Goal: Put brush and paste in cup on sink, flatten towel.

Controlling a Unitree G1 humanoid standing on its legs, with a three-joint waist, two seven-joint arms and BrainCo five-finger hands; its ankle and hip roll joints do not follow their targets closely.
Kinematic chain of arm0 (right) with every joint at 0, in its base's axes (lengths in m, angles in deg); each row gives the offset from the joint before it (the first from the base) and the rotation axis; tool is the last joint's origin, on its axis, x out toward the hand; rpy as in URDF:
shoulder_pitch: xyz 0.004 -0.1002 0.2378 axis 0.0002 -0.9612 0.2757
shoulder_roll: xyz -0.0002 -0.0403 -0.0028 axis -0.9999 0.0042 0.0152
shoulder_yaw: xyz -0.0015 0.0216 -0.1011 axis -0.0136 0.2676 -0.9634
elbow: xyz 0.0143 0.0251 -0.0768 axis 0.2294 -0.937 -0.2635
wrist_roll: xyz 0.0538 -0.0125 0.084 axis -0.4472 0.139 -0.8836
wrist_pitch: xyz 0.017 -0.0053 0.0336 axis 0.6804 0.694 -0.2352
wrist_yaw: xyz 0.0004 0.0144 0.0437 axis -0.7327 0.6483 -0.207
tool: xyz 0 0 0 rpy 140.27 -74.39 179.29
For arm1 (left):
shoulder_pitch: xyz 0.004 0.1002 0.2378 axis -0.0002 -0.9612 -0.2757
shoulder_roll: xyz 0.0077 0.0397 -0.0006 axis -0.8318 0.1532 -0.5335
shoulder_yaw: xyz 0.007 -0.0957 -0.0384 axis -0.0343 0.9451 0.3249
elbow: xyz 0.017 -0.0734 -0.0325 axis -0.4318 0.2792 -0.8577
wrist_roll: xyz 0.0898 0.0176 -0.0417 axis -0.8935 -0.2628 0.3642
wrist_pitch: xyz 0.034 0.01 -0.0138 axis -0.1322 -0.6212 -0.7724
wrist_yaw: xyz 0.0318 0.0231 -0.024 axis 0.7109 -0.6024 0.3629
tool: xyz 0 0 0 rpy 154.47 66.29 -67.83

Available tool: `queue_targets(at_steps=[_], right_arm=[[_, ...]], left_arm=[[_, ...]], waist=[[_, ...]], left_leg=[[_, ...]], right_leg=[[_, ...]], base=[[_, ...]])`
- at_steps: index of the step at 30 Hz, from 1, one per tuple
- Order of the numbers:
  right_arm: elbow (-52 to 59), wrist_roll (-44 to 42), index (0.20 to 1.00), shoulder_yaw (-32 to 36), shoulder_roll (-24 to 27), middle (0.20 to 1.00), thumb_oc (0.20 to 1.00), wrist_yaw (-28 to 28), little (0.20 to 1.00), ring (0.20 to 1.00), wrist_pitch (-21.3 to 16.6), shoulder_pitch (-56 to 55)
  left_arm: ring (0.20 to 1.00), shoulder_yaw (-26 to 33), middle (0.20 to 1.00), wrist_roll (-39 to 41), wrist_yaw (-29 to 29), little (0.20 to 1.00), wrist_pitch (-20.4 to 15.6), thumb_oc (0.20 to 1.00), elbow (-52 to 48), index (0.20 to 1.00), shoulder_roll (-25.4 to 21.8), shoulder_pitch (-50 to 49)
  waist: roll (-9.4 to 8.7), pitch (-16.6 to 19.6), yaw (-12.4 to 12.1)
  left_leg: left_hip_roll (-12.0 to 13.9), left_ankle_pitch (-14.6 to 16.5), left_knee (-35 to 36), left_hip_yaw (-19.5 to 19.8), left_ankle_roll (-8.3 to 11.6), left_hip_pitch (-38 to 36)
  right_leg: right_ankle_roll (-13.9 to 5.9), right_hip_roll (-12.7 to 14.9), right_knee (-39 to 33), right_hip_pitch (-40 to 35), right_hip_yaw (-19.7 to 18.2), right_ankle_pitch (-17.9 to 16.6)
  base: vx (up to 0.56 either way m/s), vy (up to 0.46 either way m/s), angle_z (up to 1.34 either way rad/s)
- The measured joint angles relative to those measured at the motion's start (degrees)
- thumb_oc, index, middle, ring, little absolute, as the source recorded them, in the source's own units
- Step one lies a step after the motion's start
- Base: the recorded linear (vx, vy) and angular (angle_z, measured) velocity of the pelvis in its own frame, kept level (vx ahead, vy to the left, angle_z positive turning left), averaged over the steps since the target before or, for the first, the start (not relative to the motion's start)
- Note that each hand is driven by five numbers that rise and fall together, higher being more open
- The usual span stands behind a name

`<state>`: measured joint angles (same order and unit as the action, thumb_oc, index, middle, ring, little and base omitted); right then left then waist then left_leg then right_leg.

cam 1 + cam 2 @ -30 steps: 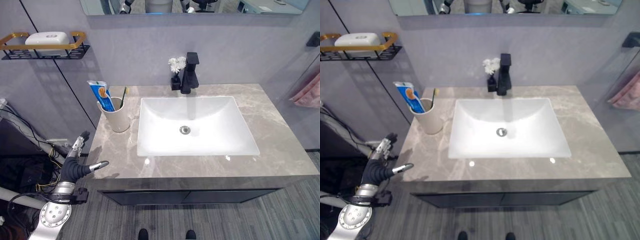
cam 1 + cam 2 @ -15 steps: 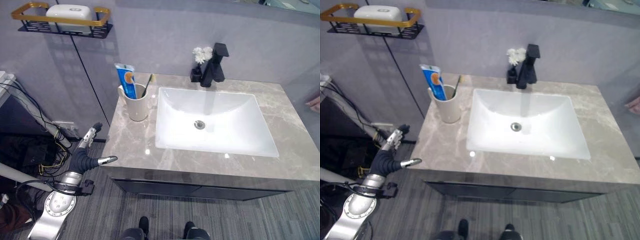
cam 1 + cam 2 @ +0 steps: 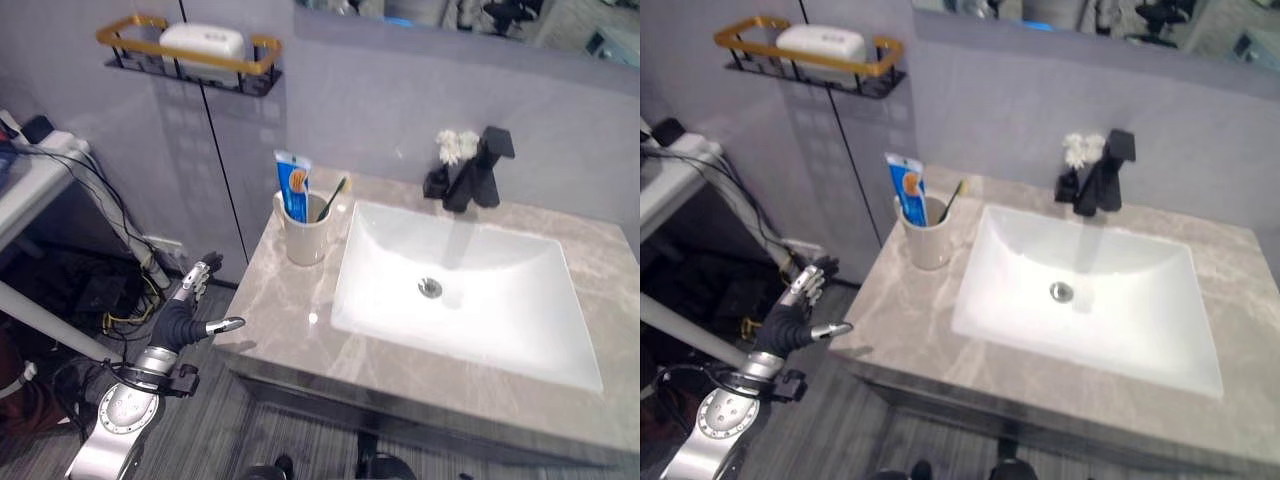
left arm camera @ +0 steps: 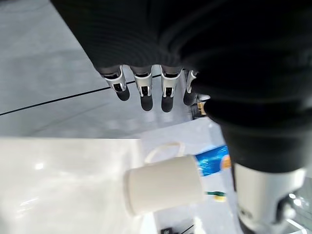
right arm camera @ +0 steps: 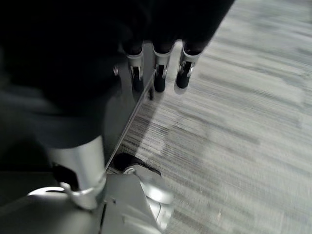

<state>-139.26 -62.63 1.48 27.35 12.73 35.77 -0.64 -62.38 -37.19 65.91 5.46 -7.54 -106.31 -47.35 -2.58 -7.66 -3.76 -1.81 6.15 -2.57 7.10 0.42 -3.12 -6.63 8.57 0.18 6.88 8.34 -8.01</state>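
Note:
A cream cup [image 3: 305,237] stands upright on the marble counter [image 3: 290,310], left of the sink basin [image 3: 470,300]. A blue toothpaste tube [image 3: 293,186] and a toothbrush [image 3: 333,198] stand inside the cup. My left hand [image 3: 182,318] hovers off the counter's left front corner, fingers straight and holding nothing. In the left wrist view its fingers [image 4: 142,88] point past the cup [image 4: 163,186] and the paste [image 4: 213,163]. My right hand [image 5: 157,73] hangs over the grey floor with relaxed fingers and nothing in it.
A black faucet [image 3: 480,168] and a small white flower pot [image 3: 447,160] stand behind the basin. On the wall at upper left is a gold-rimmed shelf [image 3: 190,57] bearing a white soap [image 3: 202,41]. A side table with cables [image 3: 40,170] stands left.
The whole picture has shifted and swung toward the right, so the camera has moved. My left hand stays by the counter's left front corner, still open.

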Motion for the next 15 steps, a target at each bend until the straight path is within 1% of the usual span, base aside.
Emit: queue_targets(at_steps=[1, 2, 3, 4, 5, 11, 12, 13, 14, 15], right_arm=[[0.2, 2.2, 1.000, -1.0, 1.1, 1.000, 1.000, 0.7, 1.000, 1.000, 0.2, -0.1], [0.8, 4.0, 1.000, -1.3, 1.6, 1.000, 1.000, 1.5, 1.000, 1.000, 0.3, -0.3], [0.6, 5.9, 1.000, -0.6, 1.6, 1.000, 1.000, 1.9, 1.000, 1.000, 0.3, -0.4], [0.5, 5.9, 1.000, -0.2, 1.6, 1.000, 1.000, 1.9, 1.000, 1.000, 0.4, -0.5], [0.3, 5.9, 1.000, 0.4, 1.6, 1.000, 1.000, 1.9, 1.000, 1.000, 0.8, -0.5], [0.5, 5.9, 1.000, 1.2, 1.6, 1.000, 1.000, 1.6, 1.000, 1.000, 1.1, -0.9], [0.7, 5.9, 1.000, 1.0, 1.6, 1.000, 1.000, 1.6, 1.000, 1.000, 1.1, -1.1], [0.7, 5.9, 1.000, 0.9, 1.6, 1.000, 1.000, 1.6, 1.000, 1.000, 1.1, -1.0], [1.2, 5.9, 1.000, 0.7, 1.6, 1.000, 1.000, 1.5, 1.000, 1.000, 1.0, -1.1], [1.2, 5.9, 1.000, 0.7, 1.6, 1.000, 1.000, 1.5, 1.000, 1.000, 1.0, -1.2]], left_arm=[[0.818, 0.5, 0.818, 0.5, 0.2, 0.818, 0.0, 0.818, -0.1, 0.818, 0.2, -0.1], [0.580, 1.0, 0.580, 0.9, 0.2, 0.580, 0.0, 0.580, -0.2, 0.580, 0.3, -0.1], [0.200, 2.0, 0.200, 1.8, 0.9, 0.200, 0.1, 0.200, -0.3, 0.200, 0.3, 0.0], [0.200, 2.3, 0.200, 1.9, 1.1, 0.200, 0.1, 0.200, -0.5, 0.200, 0.3, 0.0], [0.200, 2.4, 0.200, 2.4, 1.3, 0.200, 0.3, 0.200, -1.2, 0.200, 0.3, -0.1], [0.200, 2.4, 0.200, 3.0, 2.2, 0.200, 0.4, 0.200, -2.5, 0.200, 0.2, -0.1], [0.200, 2.3, 0.200, 3.2, 2.2, 0.200, 0.5, 0.200, -2.5, 0.200, 0.1, -0.6], [0.200, 2.2, 0.200, 4.1, 2.2, 0.200, 0.6, 0.200, -2.5, 0.200, 0.1, -1.3], [0.200, 1.4, 0.200, 4.7, 2.2, 0.200, 1.2, 0.200, -2.4, 0.200, 0.2, -2.1], [0.200, 0.6, 0.200, 5.2, 2.2, 0.200, 1.2, 0.200, -2.1, 0.200, 0.2, -2.3]], waist=[[0.59, 0.5, 0.0], [1.06, 0.7, 0.0], [1.54, 1.1, 0.2], [1.67, 1.1, 0.3], [1.71, 1.1, 0.9], [1.88, 1.2, 1.5], [1.94, 1.9, 1.4], [2.23, 2.3, 1.3], [3.04, 2.3, 1.6], [3.37, 2.5, 1.6]], left_leg=[[0.8, 0.0, 0.7, 0.0, 0.24, -0.2], [1.6, -0.2, 1.3, 0.0, 0.60, -0.7], [2.5, -0.4, 2.0, -0.1, 1.07, -1.1], [2.9, -0.5, 2.5, -0.1, 1.32, -1.3], [3.1, -0.7, 3.3, 0.0, 1.65, -1.8], [3.0, -0.8, 3.9, -0.3, 1.77, -2.1], [3.0, -0.9, 4.7, -1.1, 1.79, -1.9], [2.9, -1.1, 5.0, -1.6, 1.75, -1.7], [2.7, -1.4, 5.5, -1.6, 1.72, -1.8], [2.7, -1.5, 5.8, -1.8, 1.77, -1.8]], right_leg=[[0.19, -0.8, -0.8, -0.2, 0.1, -0.1], [0.63, -1.6, -1.7, -0.8, 0.3, -0.4], [1.32, -2.6, -2.9, -1.3, 0.5, -0.9], [1.50, -2.8, -3.5, -1.7, 0.8, -1.0], [2.09, -3.1, -4.6, -2.4, 1.4, -1.5], [1.93, -3.0, -5.1, -2.5, 1.0, -1.5], [1.88, -3.0, -5.1, -1.6, 0.1, -1.6], [1.85, -2.9, -5.1, -0.9, -0.2, -1.8], [1.78, -2.8, -5.1, -0.7, -0.3, -1.9], [1.76, -2.8, -5.2, -0.5, -0.4, -1.9]], base=[[0.08, -0.073, -0.03], [0.10, -0.087, -0.07], [0.10, -0.087, -0.02], [0.10, -0.102, 0.02], [0.06, -0.064, 0.06], [0.04, -0.048, -0.04], [0.01, -0.026, -0.22], [0.01, -0.041, -0.22], [0.00, -0.028, -0.13], [0.00, -0.028, -0.04]])
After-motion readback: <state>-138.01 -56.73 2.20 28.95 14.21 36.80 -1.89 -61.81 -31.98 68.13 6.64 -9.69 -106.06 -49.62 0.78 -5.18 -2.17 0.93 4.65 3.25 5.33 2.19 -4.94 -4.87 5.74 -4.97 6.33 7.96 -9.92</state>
